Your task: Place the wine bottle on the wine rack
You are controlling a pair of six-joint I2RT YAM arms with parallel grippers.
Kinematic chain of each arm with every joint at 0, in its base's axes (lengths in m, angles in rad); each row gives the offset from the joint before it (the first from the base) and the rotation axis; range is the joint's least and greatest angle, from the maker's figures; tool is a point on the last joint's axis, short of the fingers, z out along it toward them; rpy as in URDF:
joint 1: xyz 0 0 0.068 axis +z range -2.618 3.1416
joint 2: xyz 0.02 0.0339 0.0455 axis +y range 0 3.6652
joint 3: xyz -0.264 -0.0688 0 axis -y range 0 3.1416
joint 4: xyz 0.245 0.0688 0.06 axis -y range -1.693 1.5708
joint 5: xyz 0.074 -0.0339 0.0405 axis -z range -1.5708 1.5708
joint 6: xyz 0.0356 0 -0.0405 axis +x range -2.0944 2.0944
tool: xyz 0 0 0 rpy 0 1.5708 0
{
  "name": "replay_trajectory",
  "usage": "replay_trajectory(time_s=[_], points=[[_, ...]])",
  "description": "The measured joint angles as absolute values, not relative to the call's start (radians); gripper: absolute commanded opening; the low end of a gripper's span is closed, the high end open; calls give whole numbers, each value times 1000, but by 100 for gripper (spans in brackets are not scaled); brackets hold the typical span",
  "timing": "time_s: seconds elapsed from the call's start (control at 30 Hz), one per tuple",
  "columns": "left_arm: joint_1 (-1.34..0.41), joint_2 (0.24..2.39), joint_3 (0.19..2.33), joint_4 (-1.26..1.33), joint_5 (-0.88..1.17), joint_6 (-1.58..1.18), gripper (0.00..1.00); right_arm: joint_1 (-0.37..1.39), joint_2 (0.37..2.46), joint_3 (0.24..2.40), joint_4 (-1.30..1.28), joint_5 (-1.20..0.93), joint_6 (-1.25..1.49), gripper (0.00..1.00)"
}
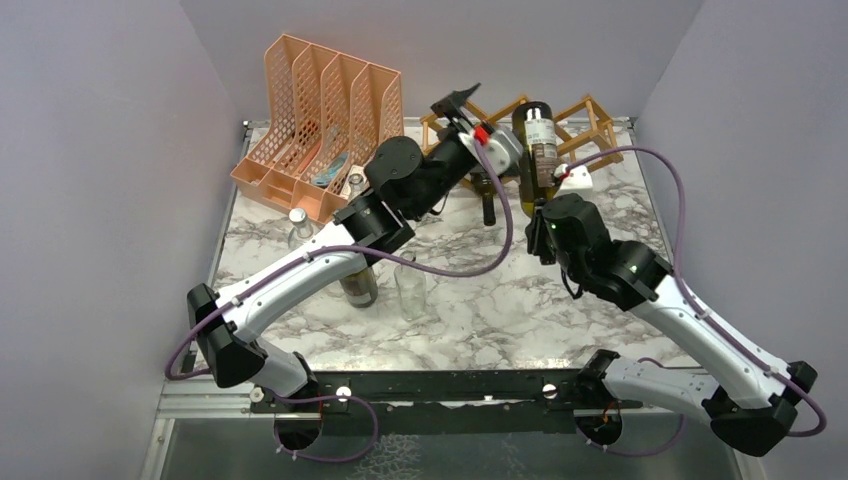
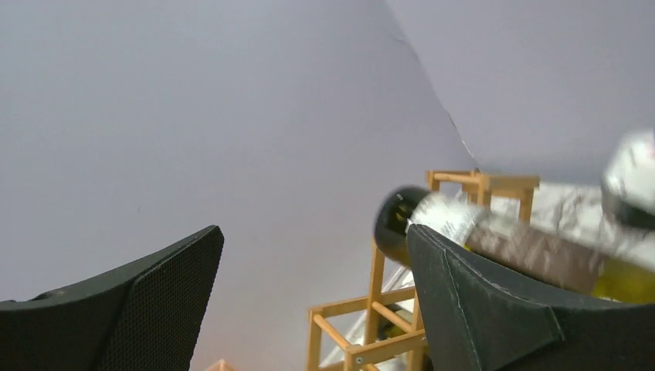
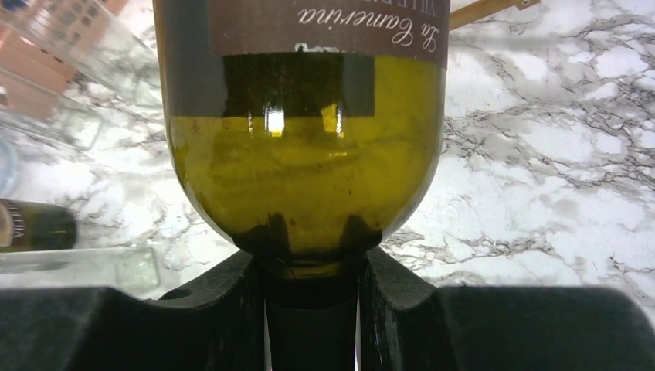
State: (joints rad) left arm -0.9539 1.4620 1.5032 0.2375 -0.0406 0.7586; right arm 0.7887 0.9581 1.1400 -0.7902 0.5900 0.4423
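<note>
Right pincer [image 3: 311,270]: clamped on wine bottle [image 3: 301,154] neck | left pincer [image 2: 313,239]: spread wide, holding nothing | wine bottle: tilted, base near wine rack [image 2: 378,309] on counter [image 1: 600,300]

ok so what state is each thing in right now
wine rack, upright at the far edge of the table
wine bottle, held by its neck, base tipped up toward the rack
right hand, shut on the bottle's neck
left hand, open, empty
clear glass bottle, upright on the table
</note>
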Motion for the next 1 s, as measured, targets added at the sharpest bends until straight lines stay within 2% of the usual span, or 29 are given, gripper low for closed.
replay_trajectory(time_s=[0.17,0.37,0.63,1.0], points=[[-951,1435,1541,244,-255,474,95,731,994,1027,-690,510,418,1],[-951,1391,1525,127,-377,254,95,633,997,891,-638,352,366,1],[-951,1310,1438,59,-418,117,96,554,1024,857,-598,279,318,1],[-951,1275,1403,57,-411,80,96,514,1124,837,-570,267,302,1]])
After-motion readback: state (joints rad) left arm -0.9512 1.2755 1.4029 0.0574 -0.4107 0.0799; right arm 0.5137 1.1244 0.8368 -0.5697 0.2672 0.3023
